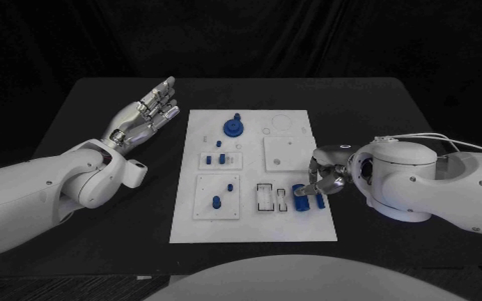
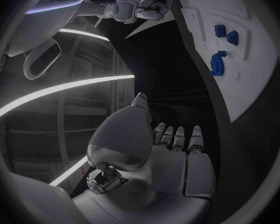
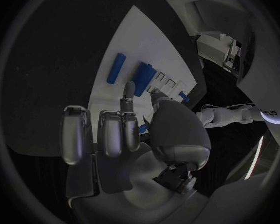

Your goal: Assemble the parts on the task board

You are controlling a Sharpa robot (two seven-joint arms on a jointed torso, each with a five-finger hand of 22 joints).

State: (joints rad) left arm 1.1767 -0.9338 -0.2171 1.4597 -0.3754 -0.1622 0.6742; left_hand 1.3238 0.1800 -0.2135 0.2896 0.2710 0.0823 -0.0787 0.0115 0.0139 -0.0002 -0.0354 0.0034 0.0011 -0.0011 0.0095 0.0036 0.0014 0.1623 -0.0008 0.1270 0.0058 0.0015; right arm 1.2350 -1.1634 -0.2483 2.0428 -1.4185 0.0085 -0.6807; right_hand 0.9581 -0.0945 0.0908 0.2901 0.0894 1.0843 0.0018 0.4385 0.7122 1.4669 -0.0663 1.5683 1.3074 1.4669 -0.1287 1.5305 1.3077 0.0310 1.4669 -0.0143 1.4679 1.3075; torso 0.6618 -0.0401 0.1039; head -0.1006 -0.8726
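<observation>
Two hands at the black table [image 1: 120, 245], one clear of the task board [image 1: 251, 228] and one at its parts.

The task board lies in the middle of the table. The left hand [image 1: 145, 116] is held up off the board's left side, fingers straight and apart, holding nothing. The right hand [image 1: 323, 175] reaches in at the board's right edge, fingertips at a blue cylinder [image 1: 299, 198] beside a thinner blue peg [image 1: 320, 201]; whether it grips one I cannot tell. A blue gear [image 1: 233, 129] stands near the far end, smaller blue pieces [image 1: 215, 159] mid-board.
</observation>
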